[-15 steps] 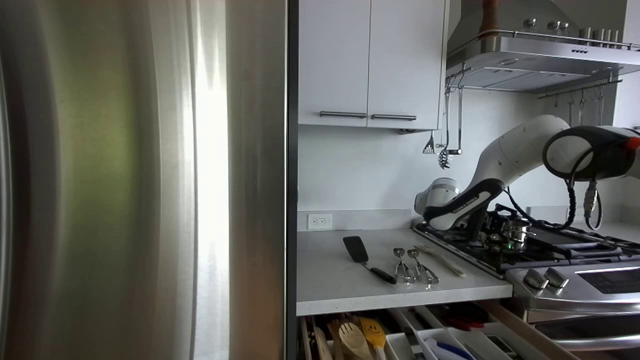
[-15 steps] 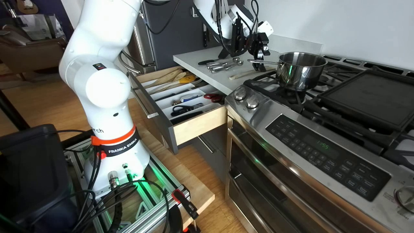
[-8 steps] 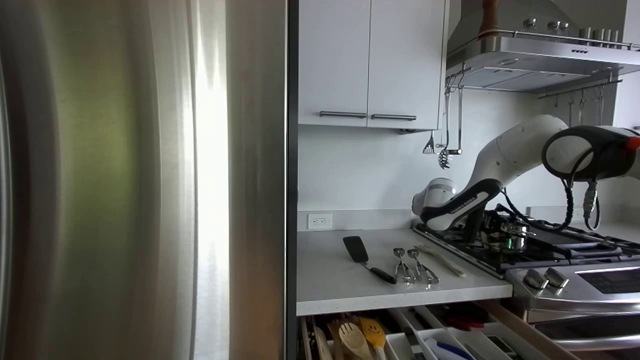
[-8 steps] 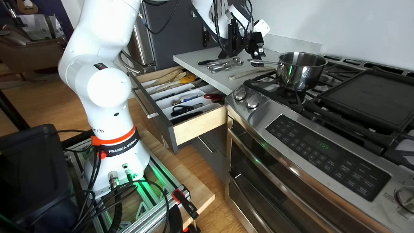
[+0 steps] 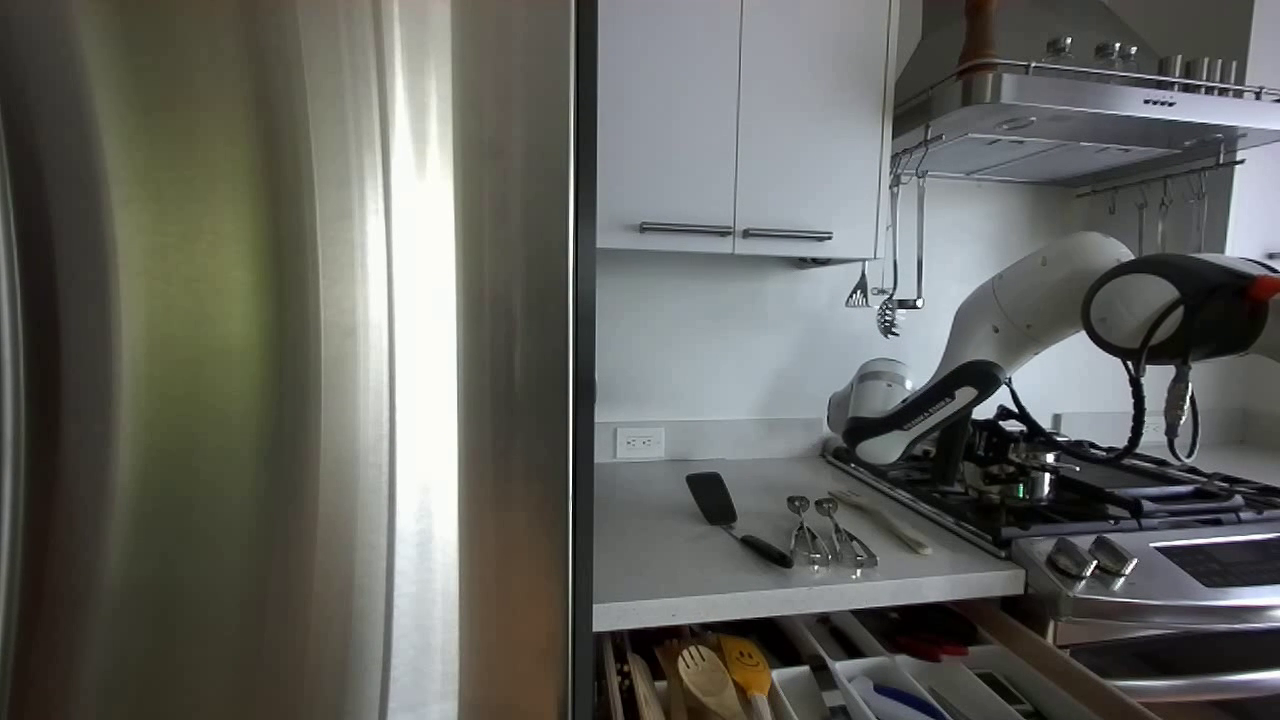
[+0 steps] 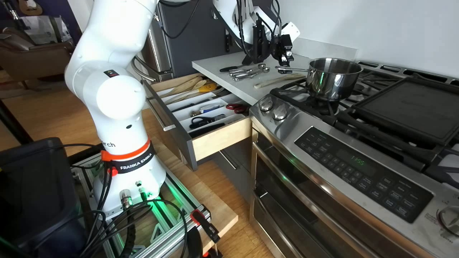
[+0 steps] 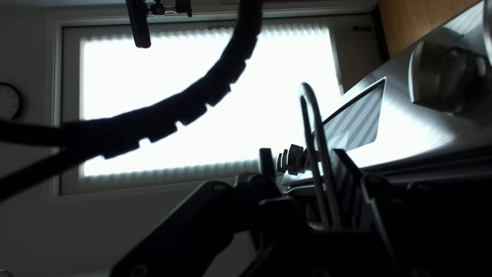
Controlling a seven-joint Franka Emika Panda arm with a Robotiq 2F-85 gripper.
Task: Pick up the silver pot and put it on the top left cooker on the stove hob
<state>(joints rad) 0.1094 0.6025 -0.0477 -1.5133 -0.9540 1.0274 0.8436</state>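
The silver pot (image 6: 335, 80) stands upright over the front left of the stove hob (image 6: 383, 134). Its long handle points to the countertop. In an exterior view the arm and gripper partly hide the pot (image 5: 1035, 487). The top left cooker (image 6: 359, 87) is at the rear left, partly hidden behind the pot. My gripper (image 6: 285, 68) is at the outer end of the handle. In the wrist view my gripper (image 7: 303, 157) is open. The looped handle (image 7: 319, 154) stands between its fingers, close to the right finger, with a gap to the left one.
A spatula (image 5: 715, 500), two scoops (image 5: 810, 545) and a wooden utensil (image 5: 885, 520) lie on the countertop (image 6: 224, 66). The utensil drawer (image 6: 222, 138) below is open. A griddle (image 6: 412, 107) covers the hob's middle. A hood (image 5: 1120, 110) hangs above.
My gripper has moved a little left and up, as seen from the exterior view facing the oven, along the handle. The pot has shifted at most very slightly.
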